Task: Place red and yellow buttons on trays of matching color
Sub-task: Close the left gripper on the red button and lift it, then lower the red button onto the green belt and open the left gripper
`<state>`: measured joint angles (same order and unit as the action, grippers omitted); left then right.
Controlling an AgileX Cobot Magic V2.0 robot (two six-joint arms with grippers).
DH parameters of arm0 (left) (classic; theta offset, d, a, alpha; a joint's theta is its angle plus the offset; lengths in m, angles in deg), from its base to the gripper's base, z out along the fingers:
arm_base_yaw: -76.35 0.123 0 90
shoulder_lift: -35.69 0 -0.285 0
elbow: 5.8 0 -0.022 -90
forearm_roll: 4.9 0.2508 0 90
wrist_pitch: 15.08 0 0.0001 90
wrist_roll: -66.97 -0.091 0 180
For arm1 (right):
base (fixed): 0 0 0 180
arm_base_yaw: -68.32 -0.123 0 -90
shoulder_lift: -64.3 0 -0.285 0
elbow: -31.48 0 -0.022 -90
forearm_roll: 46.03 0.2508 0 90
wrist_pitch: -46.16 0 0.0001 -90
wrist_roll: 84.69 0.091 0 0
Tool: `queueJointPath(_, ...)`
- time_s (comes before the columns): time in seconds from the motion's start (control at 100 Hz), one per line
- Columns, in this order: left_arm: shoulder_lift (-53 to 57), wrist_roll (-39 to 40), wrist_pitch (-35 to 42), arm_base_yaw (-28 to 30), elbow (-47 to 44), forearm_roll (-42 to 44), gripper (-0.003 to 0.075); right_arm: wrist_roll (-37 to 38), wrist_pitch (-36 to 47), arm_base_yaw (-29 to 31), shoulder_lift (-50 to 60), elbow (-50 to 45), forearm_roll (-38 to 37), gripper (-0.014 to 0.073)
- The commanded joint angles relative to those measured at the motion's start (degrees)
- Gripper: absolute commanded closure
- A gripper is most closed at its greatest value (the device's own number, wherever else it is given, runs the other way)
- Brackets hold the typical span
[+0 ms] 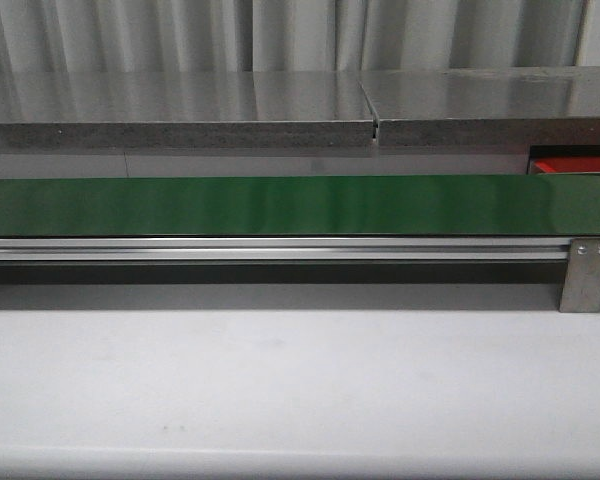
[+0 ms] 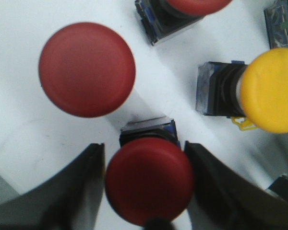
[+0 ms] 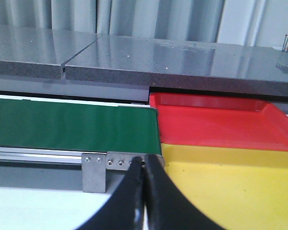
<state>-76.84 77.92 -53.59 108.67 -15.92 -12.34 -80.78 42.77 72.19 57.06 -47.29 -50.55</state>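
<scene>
Flanking a glossy domed red button [image 2: 149, 179], dark curved left fingers [image 2: 72, 191]

white table [image 2: 19, 143] — red buttons [image 2: 86, 69], yellow button [image 2: 271, 91] on it

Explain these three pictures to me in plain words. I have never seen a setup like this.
This is a two-armed robot; one camera looks forward from its body, and one sits on each wrist. The front view shows a long green belt beyond a white table. The left wrist view looks down on red and yellow push buttons: the left gripper is open, its dark fingers on either side of a red button, not yet squeezing it. The right gripper is shut and holds nothing; beyond it lie a red tray and a yellow tray at the belt's end.
</scene>
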Motion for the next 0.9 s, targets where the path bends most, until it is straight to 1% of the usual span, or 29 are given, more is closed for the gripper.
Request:
queueJointPath(0.0, 2.54, -0.03, 1.01, 0.14, 1.75, -0.67, 0.0559, -0.01, 4.24, -0.1, 1.05, 1.32, -0.68, 0.0711)
queueJointPath(0.11, 3.37, -0.7, -0.39, 0.14, 2.12, -0.82, 0.0688, -0.01, 4.24, -0.1, 1.05, 1.32, -0.68, 0.0711)
queueJointPath(0.18, 4.64, -2.25, -1.45, 0.14, 2.12, -0.81, 0.0741, -0.01, 4.24, -0.1, 1.05, 1.32, -0.68, 0.0711)
queueJointPath(0.39, 11.74, -4.05, -3.81, 0.14, 2.22, -1.11, 0.0741, -0.01, 4.24, -0.1, 1.05, 1.32, -0.68, 0.0711)
queueJointPath(0.45, 14.11, -5.81, -4.38, -0.29, 3.11, -1.26, 0.0741, -0.01, 4.24, -0.1, 1.05, 1.32, -0.68, 0.0711)
queueJointPath(0.5, 15.36, -5.75, -5.25, -0.71, 4.45, -1.36, 0.0741, -0.01, 4.24, -0.1, 1.05, 1.32, -0.68, 0.0711)
queueJointPath(0.64, 15.53, -7.91, -8.94, -4.23, 10.95, -1.36, 0.0741, -0.01, 4.24, -0.1, 1.05, 1.32, -0.68, 0.0711)
queueJointPath(0.74, 14.47, -8.81, -9.95, -7.8, 15.12, -1.07, 0.0741, -0.01, 4.24, -0.1, 1.05, 1.32, -0.68, 0.0711)
queueJointPath(0.89, 9.86, -8.81, -12.94, -13.2, 21.85, 1.72, 0.0741, -0.01, 4.24, -0.1, 1.05, 1.32, -0.68, 0.0711)
